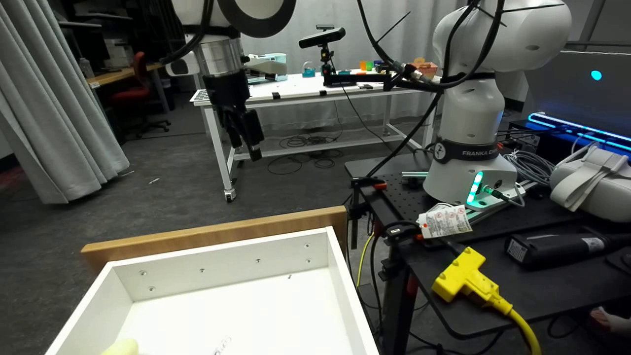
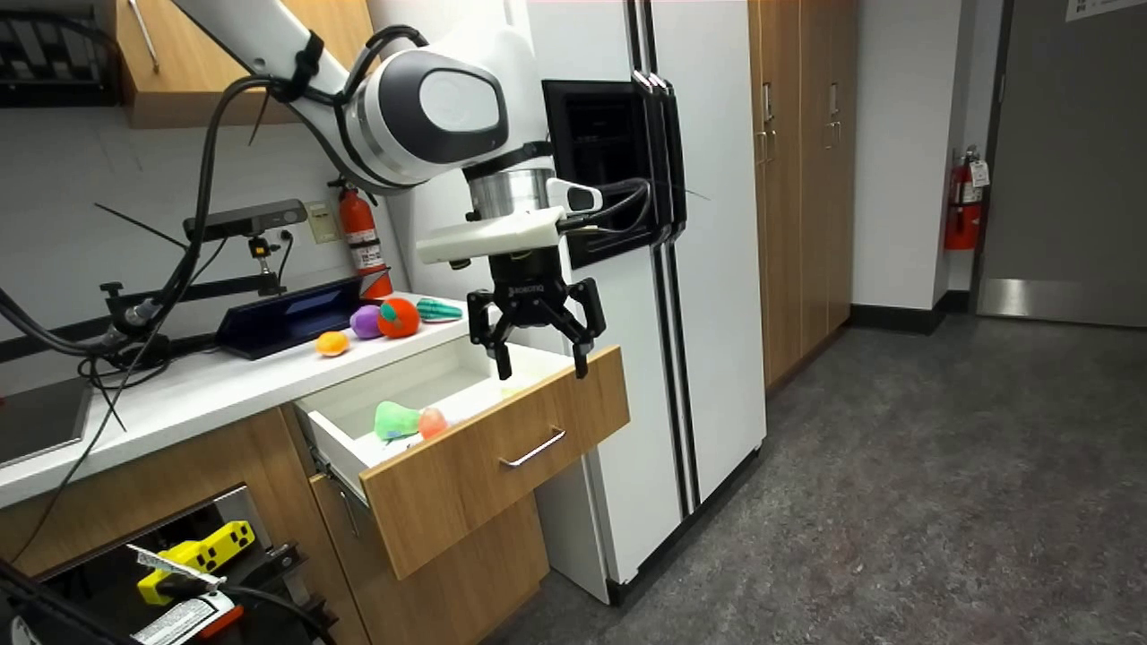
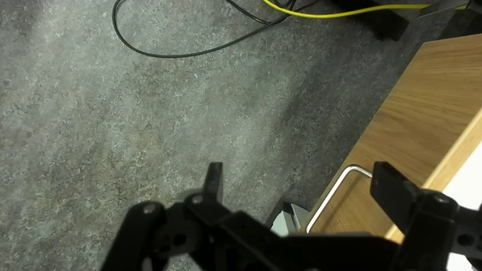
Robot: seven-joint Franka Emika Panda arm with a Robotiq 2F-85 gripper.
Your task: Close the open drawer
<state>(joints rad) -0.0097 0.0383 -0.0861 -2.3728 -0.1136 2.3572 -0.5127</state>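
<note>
The drawer is pulled out, its wooden front (image 2: 484, 484) carrying a silver handle (image 2: 533, 448) and its white inside (image 1: 246, 305) showing. In an exterior view a green toy (image 2: 394, 420) and an orange-pink toy (image 2: 432, 422) lie in the drawer. My gripper (image 2: 542, 358) is open and empty, pointing down, with its fingers spread. In an exterior view the gripper (image 1: 246, 148) is above and beyond the front. In the wrist view the gripper (image 3: 297, 169) has one finger over the wooden front (image 3: 425, 120) near the handle (image 3: 335, 195) and the other over the floor. No contact shows.
A white counter (image 2: 224, 381) with toy food and a dark tray stands above the drawer. A white refrigerator (image 2: 618, 448) stands close beside it. A black cart (image 1: 517, 291) with a yellow power splitter (image 1: 463, 276) stands beside the drawer. Cables lie on the floor.
</note>
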